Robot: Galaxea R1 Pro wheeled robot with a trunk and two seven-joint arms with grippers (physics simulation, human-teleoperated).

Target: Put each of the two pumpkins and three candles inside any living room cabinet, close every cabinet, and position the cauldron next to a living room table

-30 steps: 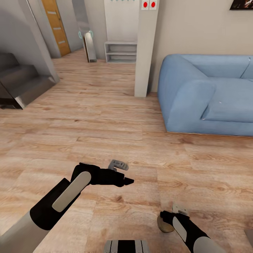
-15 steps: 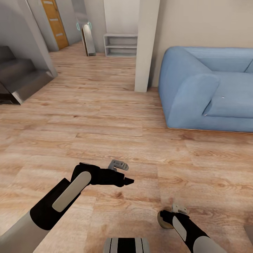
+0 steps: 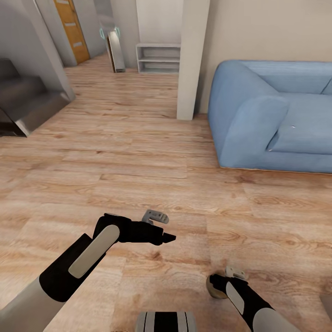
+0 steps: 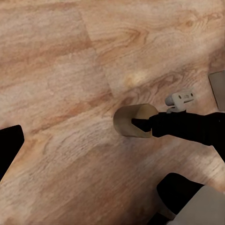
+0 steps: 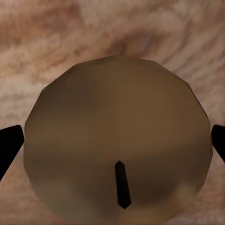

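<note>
A beige-grey candle [image 3: 212, 289] hangs just above the plank floor at the lower right of the head view, with my right gripper [image 3: 215, 282] shut on it. The right wrist view looks straight onto the candle [image 5: 117, 136], its dark wick [image 5: 121, 185] in sight and a black fingertip at each side. From the left wrist view the candle [image 4: 125, 123] shows in the right gripper [image 4: 141, 125]. My left gripper [image 3: 168, 238] hovers over the floor left of centre, holding nothing; one fingertip [image 4: 7, 145] sits at the frame's edge, so it looks open.
A blue sofa [image 3: 272, 120] stands at the right. A white pillar [image 3: 191, 60] rises beside it. Grey stairs [image 3: 27, 101] are at the left. Farther back are a low grey shelf [image 3: 158, 59] and an orange door [image 3: 71, 27]. Wood floor [image 3: 138, 152] lies between them.
The whole view has shifted, so the camera moved; sofa and pillar sit slightly differently. The right gripper with the candle has drawn a little away from the camera. The left arm holds still.
</note>
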